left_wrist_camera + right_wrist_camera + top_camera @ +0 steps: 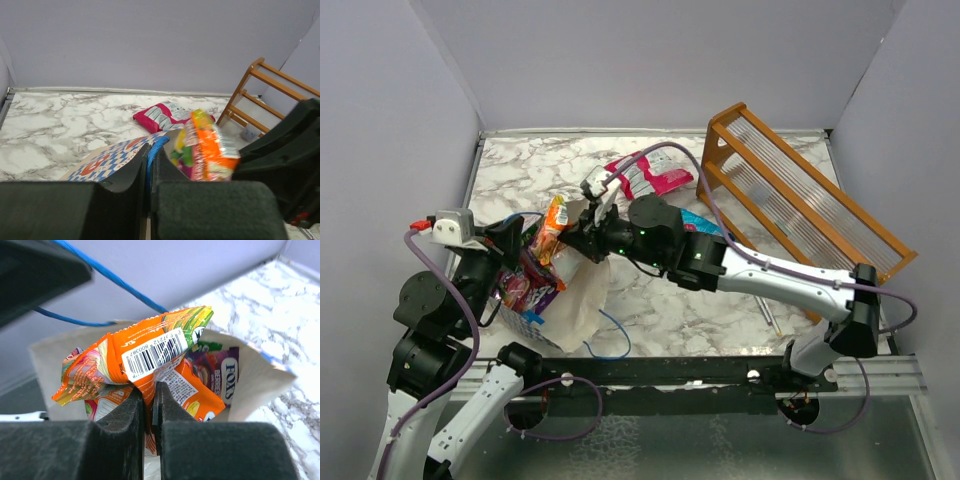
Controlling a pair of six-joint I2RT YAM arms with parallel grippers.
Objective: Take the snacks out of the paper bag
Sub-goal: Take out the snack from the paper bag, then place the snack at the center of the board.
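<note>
The blue-and-white checkered paper bag (575, 300) opens upward at the near left, cream inside showing. My left gripper (516, 240) is shut on the bag's blue cord handle. My right gripper (572, 240) is shut on an orange snack packet (552, 227), held at the bag's mouth; it also shows in the right wrist view (145, 352) and the left wrist view (210, 150). A purple packet (220, 372) sits inside the bag (257, 377). A pink-and-white packet (645, 175) lies on the table behind.
An orange wooden slatted rack (800, 190) lies tilted at the back right. A blue packet (705, 222) shows partly behind my right arm. A thin pen (770, 315) lies near the front right. A blue cord (615, 335) trails from the bag.
</note>
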